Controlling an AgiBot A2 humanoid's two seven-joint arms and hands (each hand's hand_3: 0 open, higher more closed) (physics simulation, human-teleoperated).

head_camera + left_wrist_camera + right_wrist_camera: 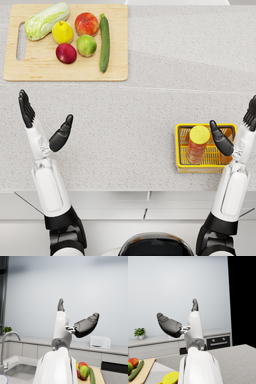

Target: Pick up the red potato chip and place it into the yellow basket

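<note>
Head view shows the grey counter point(150, 100) filling most of the frame, with a wooden cutting board point(65, 70) in the upper left carrying a cabbage point(46, 20), a yellow apple point(62, 32), a peach point(86, 23), a green apple point(86, 45), a red apple point(66, 53) and a cucumber point(104, 42) lying lengthwise up the frame. Down at the lower right sits the yellow basket point(180, 150), and the red potato chip can point(196, 145) with its yellow lid already stands upright inside it, its long axis pointing up toward the camera. So by my reckoning the placing looks done, or nearly so. The right hand point(235, 132) is the nearer one by far: it hovers at the basket's right side, thumb reaching over the basket toward the can but apart from it, fingers spread and holding nothing. The left hand point(42, 122) is well apart at the left of the frame, raised, also spread and empty. In the right wrist view the lid point(170, 378) peeks out low beside the forearm, below the splayed hand point(181, 322). The left wrist view shows its own hand point(75, 322) spread against the far wall, with the board's fruit low in the frame.
</note>
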